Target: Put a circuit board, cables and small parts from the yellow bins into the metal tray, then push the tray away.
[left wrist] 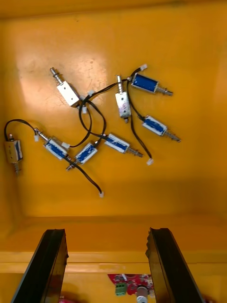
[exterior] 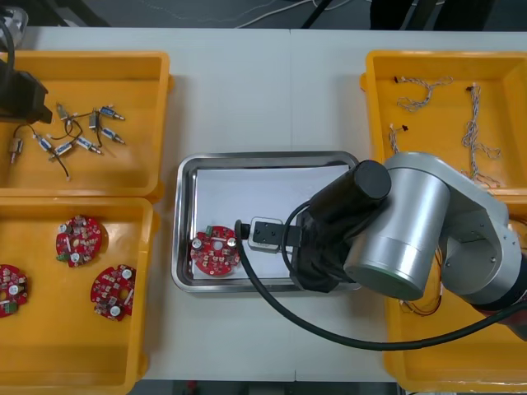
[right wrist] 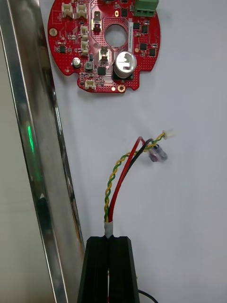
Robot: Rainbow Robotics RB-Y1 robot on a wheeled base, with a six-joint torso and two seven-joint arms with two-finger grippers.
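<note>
We judge the step in hand to be laying the red and yellow cable (right wrist: 124, 175) into the metal tray (right wrist: 38, 180). Our right gripper (right wrist: 109, 239) hangs low over the tray's white floor, close beside one shiny wall. Its fingers pinch the cable's end, and the rest curls out towards the round red circuit board (right wrist: 104, 42), which already lies in the tray, apart from the cable. To do this well, we would lower until the loose end rests on the floor, then part the fingers and lift straight up. That way the wires neither catch on a finger nor spring over the wall or onto the board. Our left gripper (left wrist: 106, 232) hovers with fingers spread wide over the far left yellow bin (left wrist: 189, 47), which holds small metal parts (left wrist: 123, 104), several of them crossed by thin black leads. On the worktop (exterior: 247, 99), the near left bin (exterior: 49, 362) holds three more circuit boards (exterior: 113, 290). The far right bin (exterior: 379, 90) holds twisted blue and white cables (exterior: 473, 123). Our right arm covers much of the near right bin (exterior: 461, 362), so we cannot tell its contents.
</note>
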